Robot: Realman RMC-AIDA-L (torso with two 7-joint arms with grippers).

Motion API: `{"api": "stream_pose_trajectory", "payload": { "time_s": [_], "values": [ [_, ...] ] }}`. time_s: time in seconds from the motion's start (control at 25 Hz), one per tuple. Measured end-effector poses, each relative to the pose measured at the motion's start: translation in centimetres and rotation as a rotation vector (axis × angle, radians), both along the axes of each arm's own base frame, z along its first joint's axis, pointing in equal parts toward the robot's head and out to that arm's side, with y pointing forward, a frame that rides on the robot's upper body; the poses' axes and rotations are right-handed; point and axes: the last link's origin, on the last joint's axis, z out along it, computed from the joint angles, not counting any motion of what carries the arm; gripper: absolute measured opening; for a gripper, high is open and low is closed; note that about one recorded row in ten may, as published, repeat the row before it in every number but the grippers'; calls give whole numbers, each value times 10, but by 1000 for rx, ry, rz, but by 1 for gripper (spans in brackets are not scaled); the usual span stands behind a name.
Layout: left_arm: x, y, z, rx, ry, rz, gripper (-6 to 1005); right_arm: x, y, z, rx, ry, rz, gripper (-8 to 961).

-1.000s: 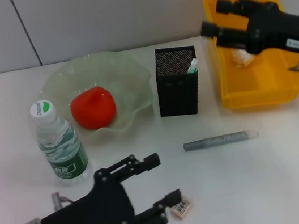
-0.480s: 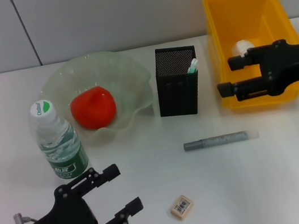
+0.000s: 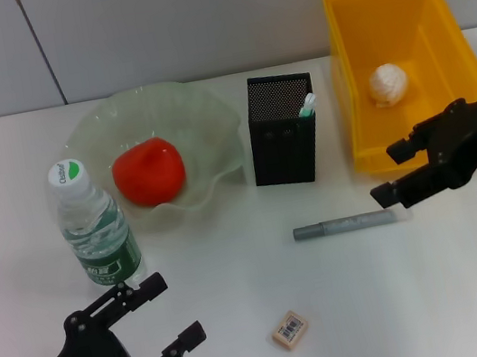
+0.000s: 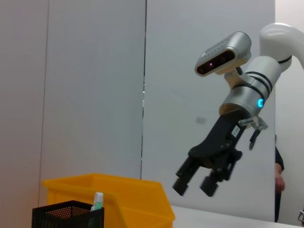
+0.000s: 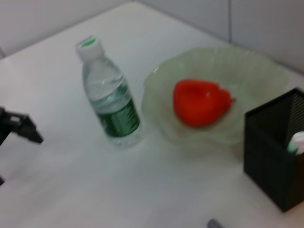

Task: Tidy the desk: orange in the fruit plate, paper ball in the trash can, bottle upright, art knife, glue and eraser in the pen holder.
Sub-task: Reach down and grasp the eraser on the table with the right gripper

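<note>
The orange lies in the pale green fruit plate. Left of the plate, the bottle stands upright. The glue pokes out of the black pen holder. A paper ball rests in the yellow trash can. The grey art knife lies flat before the holder, and the eraser lies nearer the front. My right gripper hangs open well above the table near the knife's right end. My left gripper is open at the front left, apart from the eraser.
The right wrist view shows the bottle, the plate with the orange, the holder and a left finger. The left wrist view shows the right gripper beside the trash can.
The right gripper left the trash can and came down and forward toward the knife's right end; the paper ball lies in the can. The left gripper drew back toward the front left, away from the eraser.
</note>
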Motion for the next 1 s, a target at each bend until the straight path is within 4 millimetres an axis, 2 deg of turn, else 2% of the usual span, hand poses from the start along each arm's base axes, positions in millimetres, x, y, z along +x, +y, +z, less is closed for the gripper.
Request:
{"api": "stream_pose_trajectory", "payload": {
  "time_s": [0.16,0.32,0.56,0.64,0.8,1.0],
  "values": [
    [-1,-2,0,1,-3,5,667,-6,-3,-3,-61,-63,-7,761],
    [-3,-6,1,5,0,5,667,-14,-7,-15,-131,-144,-2,761],
    [-4,-9,0,8,3,6,667,-38,-8,-37,-198,-289,24,756],
    [-12,-15,2,18,20,28,667,-46,-10,-48,-224,-316,28,753],
    [-23,-17,7,32,37,78,667,-53,-17,-69,-252,-345,21,747],
    [-27,-20,9,32,41,87,667,-64,-23,-91,-254,-376,8,740]
  ]
}}
